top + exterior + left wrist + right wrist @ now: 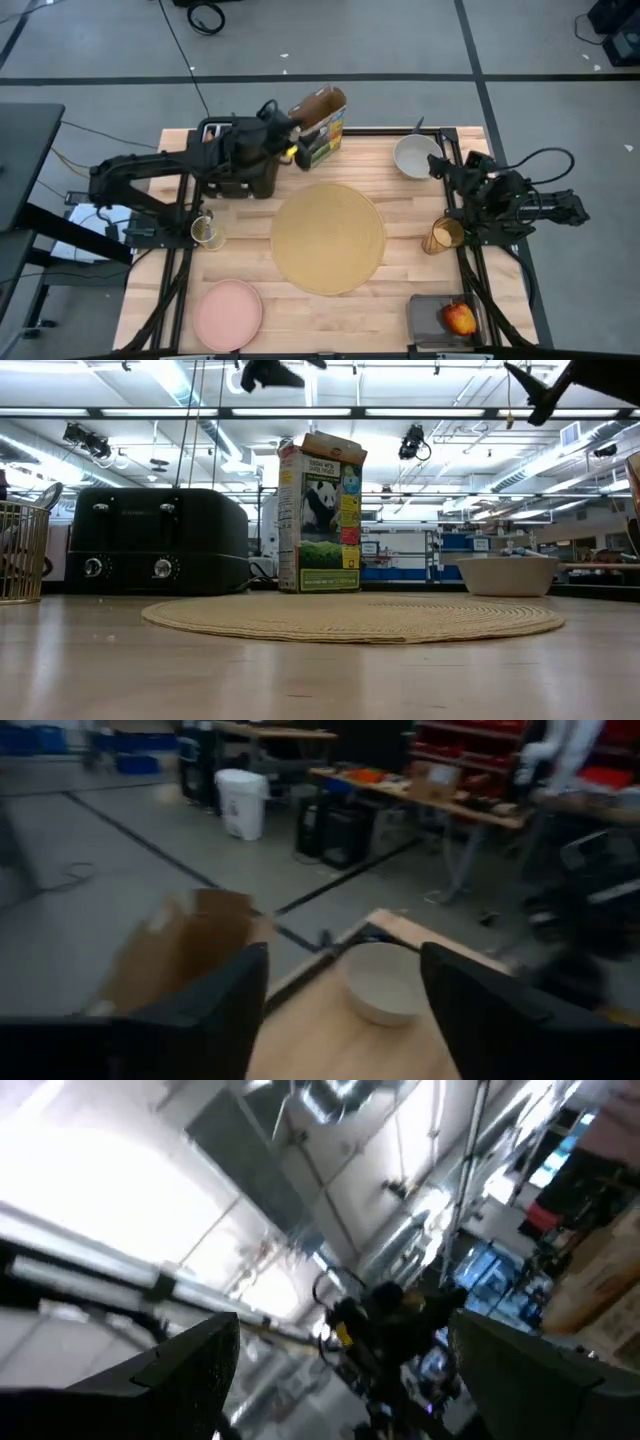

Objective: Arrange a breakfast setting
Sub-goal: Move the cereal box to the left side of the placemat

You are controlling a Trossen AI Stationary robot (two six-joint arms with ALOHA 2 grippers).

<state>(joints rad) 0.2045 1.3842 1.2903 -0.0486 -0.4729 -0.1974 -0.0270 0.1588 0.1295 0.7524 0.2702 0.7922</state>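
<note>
Tan placemat (328, 238) lies bare, cereal box (320, 125) standing free.
Both sets of fingers are spread, holding nothing; the grey bowl (416, 156) probably needs lifting onto it next.

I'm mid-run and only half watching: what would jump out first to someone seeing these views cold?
Probably the big round tan placemat, bare in the middle of the table, and the cereal box with a panda on it standing at the far edge beside the black toaster. The left gripper is open right next to that box, and the pale grey bowl sits off at the far right corner.
</note>
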